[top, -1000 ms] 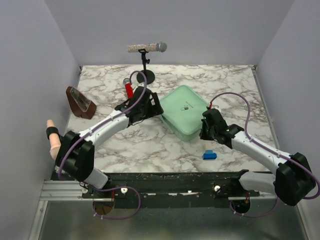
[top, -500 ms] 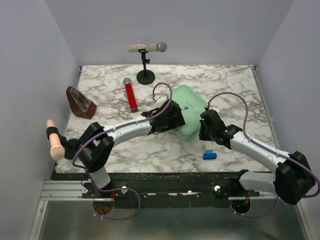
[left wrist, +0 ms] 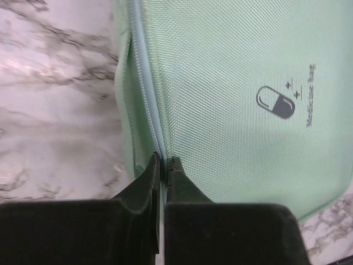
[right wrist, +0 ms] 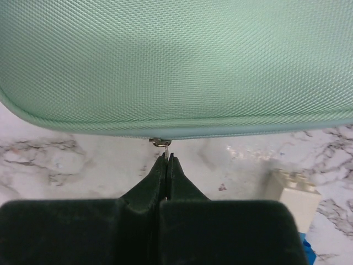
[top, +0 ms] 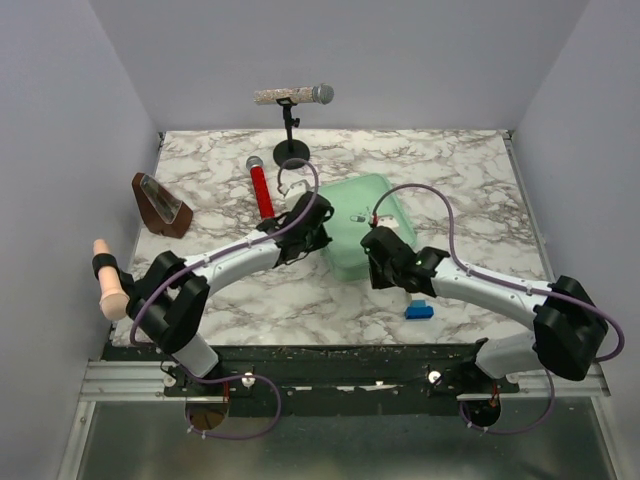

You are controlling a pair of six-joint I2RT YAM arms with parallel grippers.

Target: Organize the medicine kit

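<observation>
Just now the left gripper (left wrist: pixel 164 160) snapped from wide to pinching the zipper seam (left wrist: pixel 144 77) of the medicine kit (top: pixel 350 205), mid-table; right gripper (right wrist: pixel 166 158) stays clamped on the zipper pull (right wrist: pixel 160 142), dragged left. Unzipping looks underway.

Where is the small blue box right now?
Top view: the small blue box lies right of centre, close to the near edge of the table, just in front of the right arm and the medicine kit.
</observation>
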